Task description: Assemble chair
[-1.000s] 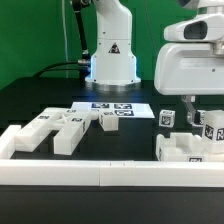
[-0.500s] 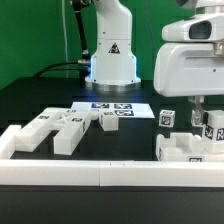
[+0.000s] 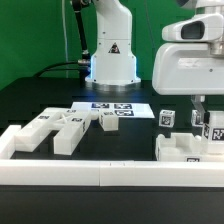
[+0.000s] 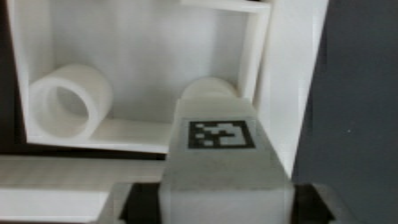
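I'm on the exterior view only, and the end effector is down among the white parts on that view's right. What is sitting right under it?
Observer: The wrist view shows a white bar with a square tag on top. It runs out from between the fingers of the end effector.
Operator: Okay, and what's past the end of that bar?
Observer: An open white frame part with a ring standing in its recess, off to one side of the bar. The fingers are pressing on the bar.
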Robot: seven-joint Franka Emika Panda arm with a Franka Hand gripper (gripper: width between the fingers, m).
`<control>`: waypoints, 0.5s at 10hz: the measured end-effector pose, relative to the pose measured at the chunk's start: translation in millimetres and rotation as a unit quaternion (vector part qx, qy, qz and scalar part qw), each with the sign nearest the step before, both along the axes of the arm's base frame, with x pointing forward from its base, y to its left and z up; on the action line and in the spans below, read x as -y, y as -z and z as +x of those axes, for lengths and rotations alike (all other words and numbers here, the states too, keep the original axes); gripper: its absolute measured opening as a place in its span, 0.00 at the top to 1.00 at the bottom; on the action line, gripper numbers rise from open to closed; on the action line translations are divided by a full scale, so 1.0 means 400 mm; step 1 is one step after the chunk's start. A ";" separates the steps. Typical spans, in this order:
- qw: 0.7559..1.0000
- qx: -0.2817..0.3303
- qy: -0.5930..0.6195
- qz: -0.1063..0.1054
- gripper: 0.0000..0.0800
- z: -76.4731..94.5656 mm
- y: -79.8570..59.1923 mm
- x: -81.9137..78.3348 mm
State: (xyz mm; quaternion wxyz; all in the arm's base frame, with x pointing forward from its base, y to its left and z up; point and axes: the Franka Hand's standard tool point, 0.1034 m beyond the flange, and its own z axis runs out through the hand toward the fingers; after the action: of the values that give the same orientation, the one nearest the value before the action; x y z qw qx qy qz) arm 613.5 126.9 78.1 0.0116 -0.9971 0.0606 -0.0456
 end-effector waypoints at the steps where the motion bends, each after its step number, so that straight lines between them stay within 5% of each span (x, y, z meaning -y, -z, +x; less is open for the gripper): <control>1: 0.999 -0.001 0.052 0.005 0.64 -0.002 0.001 -0.007; 5: 0.961 -0.003 0.275 0.028 0.64 -0.003 0.004 -0.004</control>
State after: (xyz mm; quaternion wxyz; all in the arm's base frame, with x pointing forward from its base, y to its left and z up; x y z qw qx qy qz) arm 612.5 128.5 76.7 0.0267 -0.9412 0.3342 -0.0425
